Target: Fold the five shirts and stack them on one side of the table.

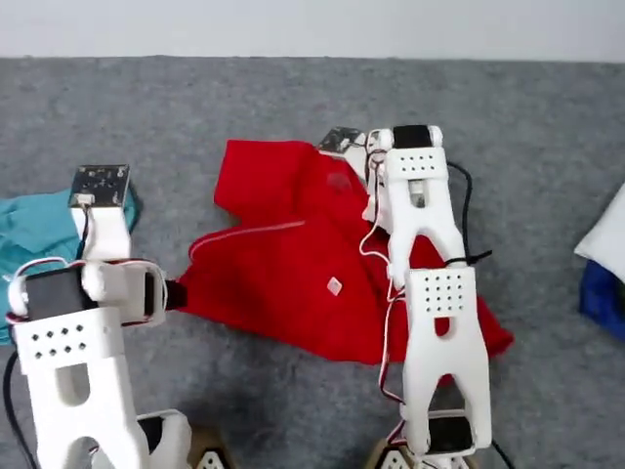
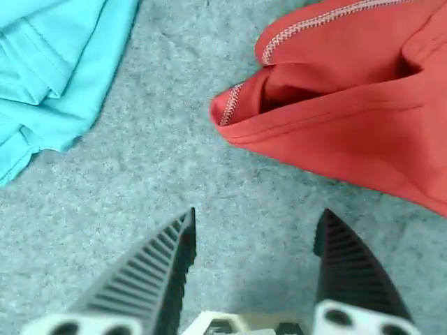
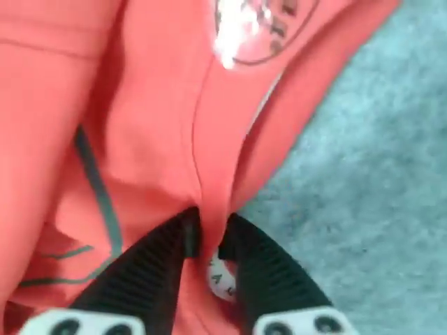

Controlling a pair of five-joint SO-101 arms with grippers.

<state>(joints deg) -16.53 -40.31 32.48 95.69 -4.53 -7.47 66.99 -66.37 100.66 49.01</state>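
Observation:
A red shirt (image 1: 283,264) lies crumpled in the middle of the grey carpeted table (image 1: 195,107). My right gripper (image 3: 211,216) is shut on a raised fold of this red shirt (image 3: 140,105) near its printed chest mark, right of the shirt's middle. A teal shirt (image 1: 29,234) lies bunched at the left edge. My left gripper (image 2: 258,213) is open above bare carpet, with the teal shirt (image 2: 56,63) to one side and the red shirt's hemmed corner (image 2: 349,105) to the other. Nothing is between its fingers.
A white shirt (image 1: 610,234) and a blue one (image 1: 601,298) lie at the table's right edge. Bare carpet runs along the far side and between the red shirt and the right-hand pile. Both arm bases stand at the near edge.

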